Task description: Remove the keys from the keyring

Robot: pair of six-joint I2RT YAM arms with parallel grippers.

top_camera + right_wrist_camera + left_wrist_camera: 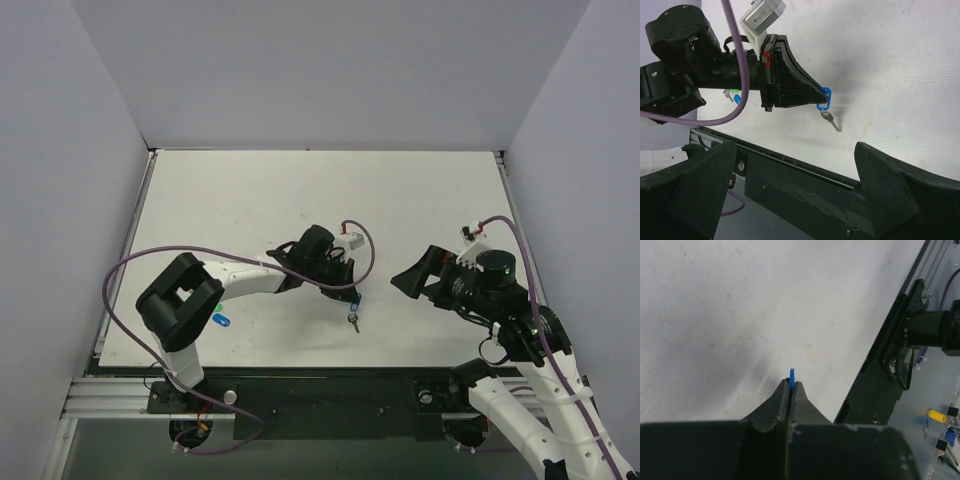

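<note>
My left gripper (pixel 350 292) is shut on the light-blue oval keyring tag (pixel 357 301), near the table's front middle. In the left wrist view only the tag's blue edge (pixel 792 374) sticks out above the closed fingertips (pixel 782 390). The right wrist view shows the tag (pixel 824 97) pinched at the left gripper's tip, with the small silver key (pixel 831 121) hanging below it and tilted right. The key also shows in the top view (pixel 354 322). My right gripper (pixel 408 278) is open and empty, to the right of the tag, with its fingers (pixel 705 175) spread wide.
A bunch of green and dark blue tags (pixel 220 317) lies at the front left by the left arm's base; it also shows in the right wrist view (pixel 734 96). A purple cable (pixel 365 250) loops over the left wrist. The black front rail (pixel 805 175) borders the table's near edge.
</note>
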